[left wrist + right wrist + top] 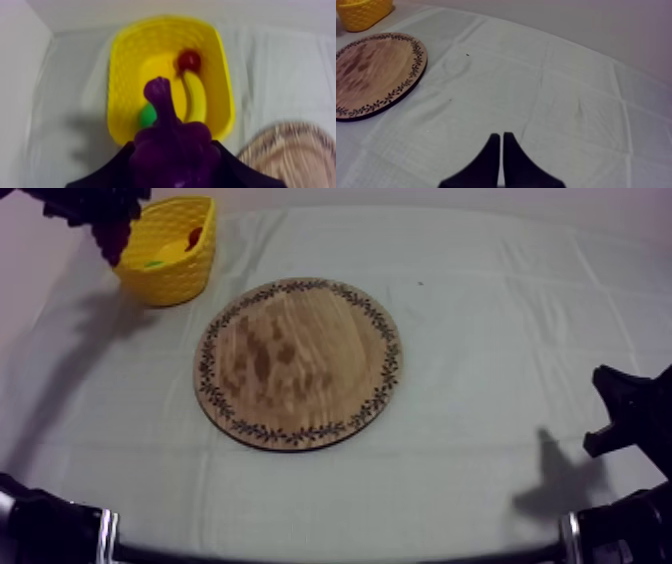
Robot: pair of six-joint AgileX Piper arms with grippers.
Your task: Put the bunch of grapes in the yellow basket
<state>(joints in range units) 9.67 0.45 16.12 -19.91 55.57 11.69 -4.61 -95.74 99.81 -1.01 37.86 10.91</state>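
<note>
My left gripper (108,236) hangs at the upper left, just left of the yellow basket (178,280), shut on the purple bunch of grapes (172,150). In the left wrist view the grapes hang above the basket's (119,90) near rim. Inside lie a banana (196,97), a small red fruit (189,60) and a green fruit (147,115) partly hidden by the grapes. The round wooden board (298,360) in mid-table is bare. My right gripper (502,145) rests shut over the cloth, low at the right side (612,423).
The basket stands at the far left corner of the cloth, close to the table's edge. The board (371,70) lies left of my right gripper, with open cloth between them.
</note>
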